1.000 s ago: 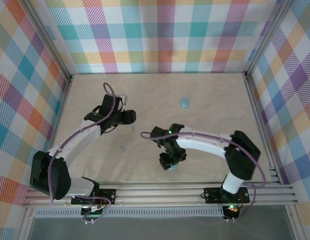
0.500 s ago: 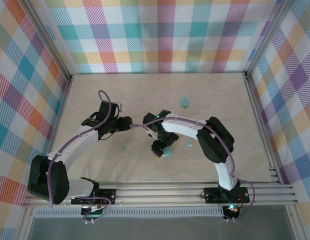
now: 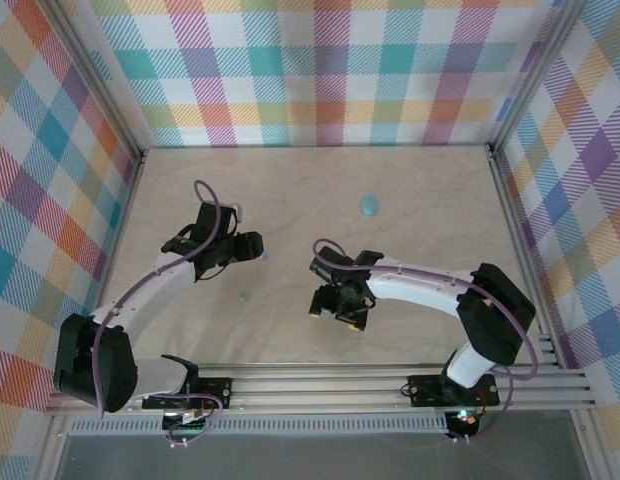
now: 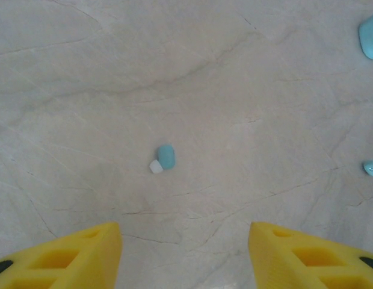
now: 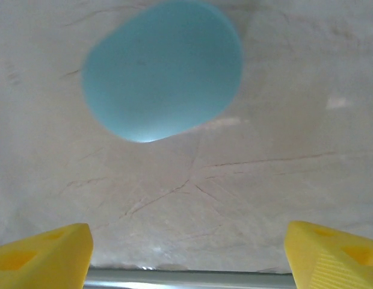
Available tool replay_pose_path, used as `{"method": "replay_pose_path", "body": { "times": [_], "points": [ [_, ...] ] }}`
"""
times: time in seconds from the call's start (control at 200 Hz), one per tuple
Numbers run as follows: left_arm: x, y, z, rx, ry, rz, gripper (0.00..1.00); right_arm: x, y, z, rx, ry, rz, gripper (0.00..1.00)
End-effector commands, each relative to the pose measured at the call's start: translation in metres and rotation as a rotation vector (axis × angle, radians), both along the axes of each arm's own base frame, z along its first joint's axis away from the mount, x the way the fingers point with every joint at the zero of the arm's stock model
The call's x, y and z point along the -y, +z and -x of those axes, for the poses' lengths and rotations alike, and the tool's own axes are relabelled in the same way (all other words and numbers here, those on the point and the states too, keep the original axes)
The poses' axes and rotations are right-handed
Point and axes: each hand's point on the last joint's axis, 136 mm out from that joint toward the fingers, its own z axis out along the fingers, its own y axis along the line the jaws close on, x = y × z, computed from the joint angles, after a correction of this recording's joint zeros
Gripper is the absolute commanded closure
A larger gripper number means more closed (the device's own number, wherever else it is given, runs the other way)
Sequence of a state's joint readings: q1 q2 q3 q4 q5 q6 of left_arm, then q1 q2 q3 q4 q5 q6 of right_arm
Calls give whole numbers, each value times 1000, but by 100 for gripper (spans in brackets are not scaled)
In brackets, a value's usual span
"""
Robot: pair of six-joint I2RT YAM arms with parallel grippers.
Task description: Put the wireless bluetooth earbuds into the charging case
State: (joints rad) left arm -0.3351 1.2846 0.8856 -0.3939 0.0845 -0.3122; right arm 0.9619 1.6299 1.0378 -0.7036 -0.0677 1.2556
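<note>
One tiny teal earbud (image 4: 166,157) with a white tip lies on the table just ahead of my open left gripper (image 4: 183,259), and nothing sits between the yellow fingers (image 4: 72,256). From above, that earbud (image 3: 263,254) rests right off the left gripper (image 3: 254,245). A second earbud (image 3: 245,297) lies nearer the front; it may be the earbud (image 4: 371,168) at the wrist view's right edge. My open right gripper (image 5: 186,259) hovers over a rounded teal case (image 5: 162,69), which lies apart from its fingertips. From above, the right gripper (image 3: 336,306) covers that case.
Another teal case (image 3: 369,206) lies alone at the back centre-right. A teal case (image 4: 370,36) pokes in at the left wrist view's top right edge. Metal rails (image 3: 390,385) run along the front edge, and plaid walls close off the other sides.
The right arm's elbow has swung back out to the right and its gripper has shifted slightly toward the front. It now covers the case and an earbud that showed before. The left gripper barely moved.
</note>
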Motion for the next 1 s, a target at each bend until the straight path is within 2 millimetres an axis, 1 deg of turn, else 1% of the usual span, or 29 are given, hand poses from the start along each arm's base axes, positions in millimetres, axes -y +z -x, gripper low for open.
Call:
{"method": "replay_pose_path", "body": {
  "times": [0.0,0.1,0.2,0.23,0.295,0.36,0.56,0.625,0.685,0.835,0.995],
  "points": [
    [1,0,6,-22,2,24,42,-25,4,-10,-31,-223,-69,14],
    [2,0,8,-17,1,33,42,-24,-3,-21,-11,-257,-40,13],
    [2,1,9,-15,-4,38,42,-20,-13,-31,-5,-276,-19,14],
    [3,1,9,-14,-7,39,42,-18,-16,-36,-2,-277,-11,15],
    [4,0,10,-17,-13,41,42,-12,-21,-44,8,-264,14,21],
    [5,0,9,-17,-18,42,42,-7,-23,-51,27,-245,44,26],
    [6,-1,9,-16,-32,44,42,1,-25,-62,54,-187,100,33],
    [7,-2,10,-18,-35,45,42,1,-25,-66,60,-150,113,37],
    [6,-2,10,-20,-35,42,42,-1,-23,-69,61,-102,126,43],
    [5,-3,10,-21,-31,33,42,-15,-16,-76,77,30,111,56],
    [4,-5,12,-29,-30,28,42,-25,-14,-87,102,254,156,60]
  ]
}}
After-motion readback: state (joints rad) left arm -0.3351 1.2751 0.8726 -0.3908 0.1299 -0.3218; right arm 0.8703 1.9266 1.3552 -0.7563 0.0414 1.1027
